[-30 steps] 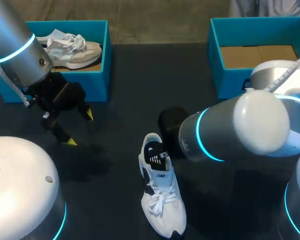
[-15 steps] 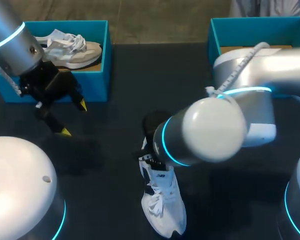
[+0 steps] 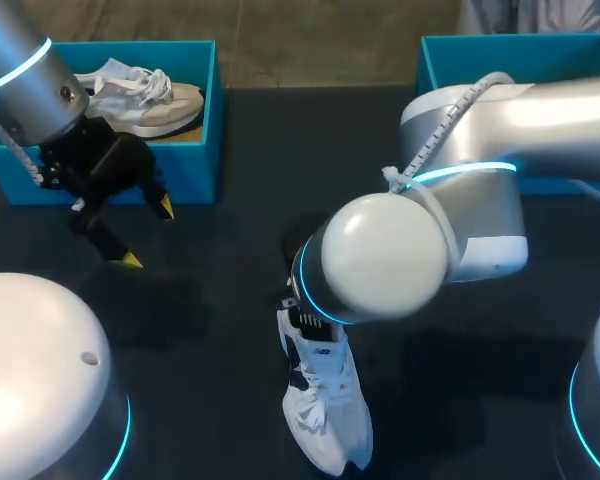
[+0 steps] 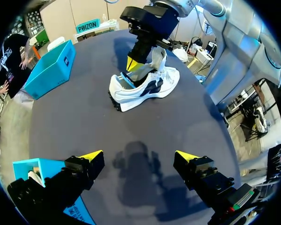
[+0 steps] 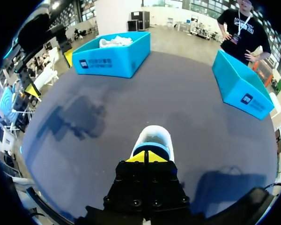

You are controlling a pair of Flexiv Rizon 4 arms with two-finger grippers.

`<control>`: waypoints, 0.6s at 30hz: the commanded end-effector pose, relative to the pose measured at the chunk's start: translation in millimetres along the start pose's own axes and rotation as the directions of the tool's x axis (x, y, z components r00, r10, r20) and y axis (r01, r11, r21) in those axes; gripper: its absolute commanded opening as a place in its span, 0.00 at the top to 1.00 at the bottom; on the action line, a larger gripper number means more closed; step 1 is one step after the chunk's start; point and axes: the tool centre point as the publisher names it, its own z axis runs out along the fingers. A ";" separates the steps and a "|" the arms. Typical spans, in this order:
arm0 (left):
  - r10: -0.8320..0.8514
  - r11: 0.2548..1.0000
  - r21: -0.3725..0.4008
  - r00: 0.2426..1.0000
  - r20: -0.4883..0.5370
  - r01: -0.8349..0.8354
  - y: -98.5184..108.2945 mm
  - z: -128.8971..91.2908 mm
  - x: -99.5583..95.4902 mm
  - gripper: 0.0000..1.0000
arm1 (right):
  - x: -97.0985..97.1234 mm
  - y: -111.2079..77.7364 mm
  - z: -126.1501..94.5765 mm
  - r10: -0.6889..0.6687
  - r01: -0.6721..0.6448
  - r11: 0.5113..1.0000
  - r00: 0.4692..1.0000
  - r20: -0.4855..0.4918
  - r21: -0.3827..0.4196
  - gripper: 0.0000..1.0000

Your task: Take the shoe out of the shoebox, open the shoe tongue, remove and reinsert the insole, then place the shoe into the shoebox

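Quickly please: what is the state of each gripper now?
Left gripper: open, holding nothing.
Right gripper: shut, tips at the shoe opening; whether it pinches anything cannot be told.

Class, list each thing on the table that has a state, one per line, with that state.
White shoe: upright on the table, out of the boxes.
Right gripper: shut, tips at the shoe's opening.
Left gripper: open, empty.
Left shoebox: lidless, holds a second shoe.
Right shoebox: lidless, inside hidden.
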 end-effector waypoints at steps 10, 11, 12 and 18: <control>0.000 1.000 -0.003 1.000 0.000 0.000 0.0 0.2 0.4 0.00 | 8.2 -17.2 26.2 0.097 -0.096 0.995 0.995 -0.005 0.008 1.00; 0.000 1.000 -0.003 1.000 0.000 0.000 0.0 0.2 0.4 0.00 | 8.0 -17.5 27.8 0.106 -0.106 0.994 0.994 0.013 0.008 1.00; 0.000 1.000 -0.003 1.000 0.000 0.000 0.0 0.2 0.4 0.00 | 8.0 -17.6 29.5 0.111 -0.111 0.994 0.993 0.028 0.005 1.00; 0.000 1.000 -0.003 1.000 0.000 0.000 0.0 0.2 0.4 0.00 | 11.1 -16.9 37.4 0.132 -0.131 0.991 0.990 0.054 -0.013 1.00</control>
